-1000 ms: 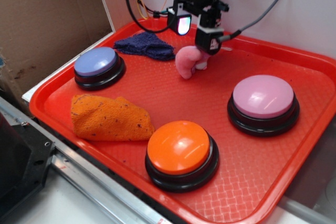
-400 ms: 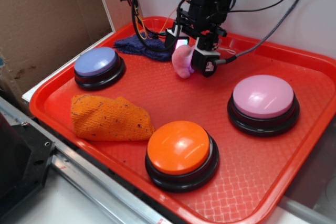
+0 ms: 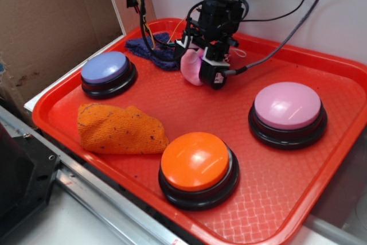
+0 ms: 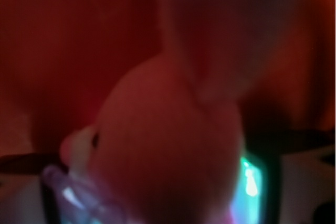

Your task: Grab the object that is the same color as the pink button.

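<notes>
Gripper down over the toy, jaws straddling it; clamp not confirmed.

Since a second ago I've dropped the black gripper [image 3: 202,68] from above onto the small soft pink plush animal toy [image 3: 191,68] at the back of the red plastic tray [image 3: 298,199]; whether it's clamped I cannot tell, wrist view is a blur. Grab looks imminent. Count: one toy; three dome buttons, pale pink [image 3: 287,105], orange [image 3: 195,160], lavender-blue [image 3: 104,66]; two knitted cloths, orange [image 3: 119,128], dark blue [image 3: 150,49].

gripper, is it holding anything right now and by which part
The gripper has its jaws around the pink plush toy, at the head; a firm clamp cannot be told.
</notes>
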`<control>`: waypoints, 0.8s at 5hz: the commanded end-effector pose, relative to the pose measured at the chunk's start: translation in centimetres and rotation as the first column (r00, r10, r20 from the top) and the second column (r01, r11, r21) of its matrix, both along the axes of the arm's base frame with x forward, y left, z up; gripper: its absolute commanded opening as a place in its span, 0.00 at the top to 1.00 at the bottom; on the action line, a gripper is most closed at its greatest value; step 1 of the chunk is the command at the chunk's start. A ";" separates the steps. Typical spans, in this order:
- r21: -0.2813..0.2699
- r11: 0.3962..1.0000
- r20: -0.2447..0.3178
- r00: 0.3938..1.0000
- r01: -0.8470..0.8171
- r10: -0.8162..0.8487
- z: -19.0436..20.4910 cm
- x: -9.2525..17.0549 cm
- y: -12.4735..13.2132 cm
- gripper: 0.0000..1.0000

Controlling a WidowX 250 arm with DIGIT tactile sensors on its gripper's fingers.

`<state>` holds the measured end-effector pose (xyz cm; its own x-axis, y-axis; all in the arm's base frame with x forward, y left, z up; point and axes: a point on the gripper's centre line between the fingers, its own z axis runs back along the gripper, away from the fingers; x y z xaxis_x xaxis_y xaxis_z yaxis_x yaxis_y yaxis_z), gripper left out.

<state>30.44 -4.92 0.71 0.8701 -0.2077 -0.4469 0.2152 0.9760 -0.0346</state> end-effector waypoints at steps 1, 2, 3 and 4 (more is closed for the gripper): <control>-0.088 0.993 0.182 0.978 -0.084 0.099 8.2 -0.9 1.8 1.00; -0.089 0.968 0.245 0.937 -0.235 0.250 13.2 -3.7 2.3 1.00; -0.106 0.941 0.321 0.885 -0.320 0.337 18.0 -6.3 1.7 1.00; -0.139 0.938 0.403 0.847 -0.318 0.347 22.7 -8.7 0.3 1.00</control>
<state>22.28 -4.38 22.58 0.9894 0.1095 -0.0954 -0.1158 0.9913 -0.0634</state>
